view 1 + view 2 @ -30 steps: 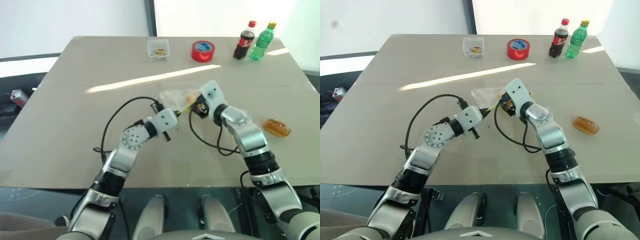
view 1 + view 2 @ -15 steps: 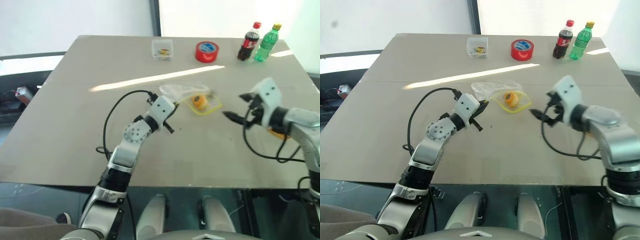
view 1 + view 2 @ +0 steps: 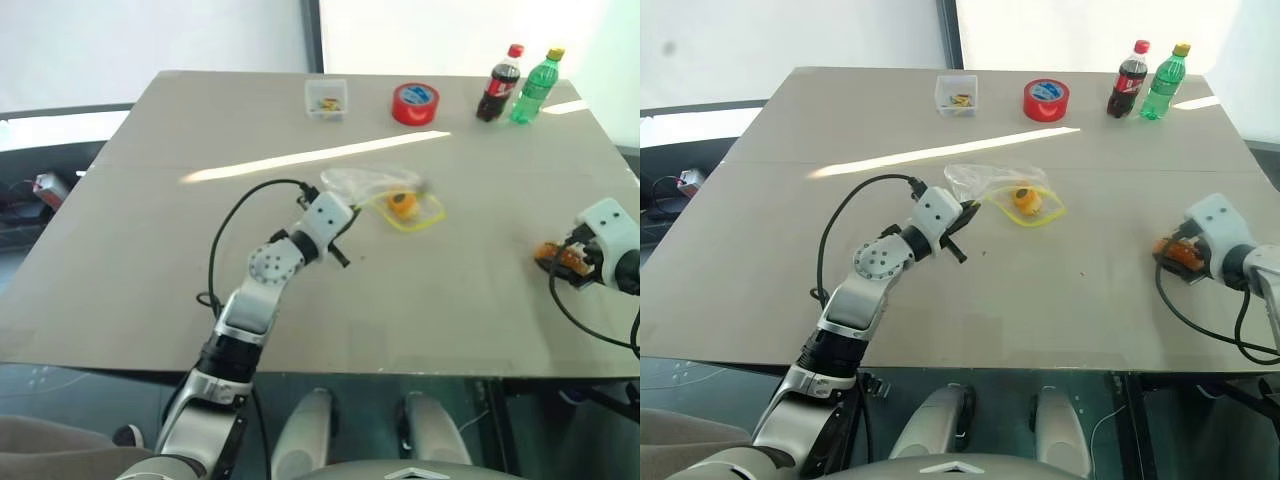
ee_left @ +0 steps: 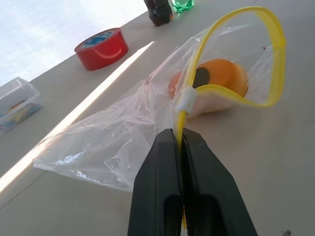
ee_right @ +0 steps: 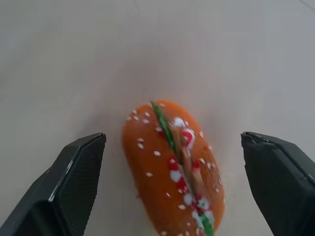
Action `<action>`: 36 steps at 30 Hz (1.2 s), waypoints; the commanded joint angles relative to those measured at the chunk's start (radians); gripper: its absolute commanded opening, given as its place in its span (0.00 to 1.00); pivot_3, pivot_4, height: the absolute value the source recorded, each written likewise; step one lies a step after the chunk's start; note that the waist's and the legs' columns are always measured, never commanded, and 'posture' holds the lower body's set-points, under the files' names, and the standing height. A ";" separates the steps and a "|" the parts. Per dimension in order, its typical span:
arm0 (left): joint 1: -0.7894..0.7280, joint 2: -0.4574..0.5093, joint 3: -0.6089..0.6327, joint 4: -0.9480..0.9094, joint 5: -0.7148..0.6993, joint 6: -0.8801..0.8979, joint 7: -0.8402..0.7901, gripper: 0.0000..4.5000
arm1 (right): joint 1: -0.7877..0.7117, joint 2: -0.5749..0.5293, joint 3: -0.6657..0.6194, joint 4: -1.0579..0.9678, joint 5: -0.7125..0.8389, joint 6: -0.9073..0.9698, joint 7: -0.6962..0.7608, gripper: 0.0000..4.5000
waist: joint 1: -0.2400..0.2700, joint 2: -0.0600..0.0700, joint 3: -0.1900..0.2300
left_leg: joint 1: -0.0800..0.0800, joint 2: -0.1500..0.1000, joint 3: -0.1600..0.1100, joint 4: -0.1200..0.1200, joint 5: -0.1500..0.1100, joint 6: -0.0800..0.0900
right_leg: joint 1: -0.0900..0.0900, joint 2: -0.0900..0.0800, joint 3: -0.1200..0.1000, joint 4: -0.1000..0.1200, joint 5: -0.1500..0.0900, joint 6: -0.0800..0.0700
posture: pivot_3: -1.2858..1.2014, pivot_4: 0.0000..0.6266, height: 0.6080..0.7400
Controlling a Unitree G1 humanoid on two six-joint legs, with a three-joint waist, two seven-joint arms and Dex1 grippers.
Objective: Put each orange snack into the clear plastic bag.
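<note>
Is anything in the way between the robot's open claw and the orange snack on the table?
Nothing visible. The right gripper is open, with the second orange snack lying on bare table between its fingers.

The right gripper (image 5: 170,162) straddles an orange snack (image 5: 172,172) whose near end runs off the wrist view's edge — in the head views a dark finger shows along the near side of that snack, clear of its own white housing

No lettering can be read on the bottles (image 3: 1124,68), the tape roll (image 3: 1045,99) or anything else.
</note>
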 commanded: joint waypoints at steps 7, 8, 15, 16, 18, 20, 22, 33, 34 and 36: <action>-0.008 0.009 0.003 -0.030 -0.004 -0.023 0.007 0.00 | -0.031 -0.014 -0.015 0.037 0.001 -0.036 0.017 0.51 | -0.002 0.000 0.000 | 0.000 0.000 0.000 0.000 0.000 0.000 | 0.000 0.000 0.000 0.000 0.000 0.000 | 0.52 0.24 1.00; -0.005 0.010 0.003 -0.032 -0.005 -0.022 0.008 0.00 | -0.033 -0.009 -0.017 0.023 0.012 -0.026 0.024 0.41 | -0.001 0.000 0.000 | 0.000 0.000 0.000 0.000 0.000 0.000 | 0.000 0.000 0.000 0.000 0.000 0.000 | 0.52 0.24 1.00; 0.007 0.015 0.003 -0.039 -0.008 -0.017 0.006 0.00 | -0.110 0.058 0.010 -0.194 0.149 0.075 0.081 0.31 | -0.007 0.000 0.000 | 0.000 0.001 0.000 0.000 0.000 0.000 | 0.000 0.001 0.000 0.000 0.000 0.000 | 0.52 0.24 1.00; 0.008 0.015 0.002 -0.040 -0.009 -0.016 0.006 0.00 | -0.132 0.085 0.028 -0.241 0.174 0.099 0.077 0.31 | -0.006 0.000 0.000 | 0.000 0.001 -0.001 0.000 0.000 0.000 | 0.000 0.001 0.001 0.000 0.000 0.000 | 0.52 0.24 1.00; 0.007 0.014 0.000 -0.039 -0.010 -0.015 0.005 0.00 | -0.176 0.135 0.058 -0.304 0.211 0.144 0.059 0.31 | -0.006 0.000 0.000 | 0.000 0.001 -0.001 0.000 0.000 0.000 | 0.000 0.002 0.000 0.000 0.000 0.000 | 0.52 0.24 1.00; 0.008 0.014 -0.001 -0.039 -0.011 -0.013 0.004 0.00 | -0.225 0.188 0.107 -0.359 0.240 0.181 0.051 0.31 | -0.003 0.000 0.000 | 0.000 0.001 -0.002 0.000 0.000 0.000 | 0.000 0.002 0.000 0.000 0.000 0.000 | 0.52 0.24 1.00; 0.008 0.014 -0.002 -0.040 -0.011 -0.011 0.003 0.00 | -0.257 0.220 0.161 -0.385 0.242 0.192 0.046 0.31 | 0.000 0.000 0.000 | 0.000 0.001 -0.004 0.000 0.000 0.000 | 0.000 0.001 0.000 0.000 0.000 0.000 | 0.52 0.24 1.00; 0.022 0.016 -0.022 -0.066 -0.008 -0.020 -0.013 0.00 | -0.443 0.367 0.439 -0.102 -0.022 -0.046 -0.046 0.31 | -0.003 0.000 0.000 | -0.001 -0.001 -0.007 0.000 0.000 0.000 | -0.001 0.000 -0.002 0.000 0.000 0.001 | 0.52 0.24 1.00; 0.026 0.015 -0.023 -0.071 -0.011 -0.021 -0.015 0.00 | -0.459 0.380 0.457 -0.078 -0.045 -0.071 -0.046 0.31 | -0.004 0.000 0.000 | -0.001 -0.001 -0.007 0.000 0.000 0.000 | -0.001 0.000 -0.002 0.000 0.000 0.001 | 0.52 0.24 1.00; 0.033 0.015 -0.028 -0.073 -0.017 -0.022 -0.028 0.00 | -0.497 0.412 0.487 -0.015 -0.102 -0.139 -0.066 0.31 | -0.006 0.000 0.000 | -0.001 -0.001 -0.007 0.000 0.000 0.000 | -0.001 0.000 -0.001 0.000 0.000 0.001 | 0.52 0.24 1.00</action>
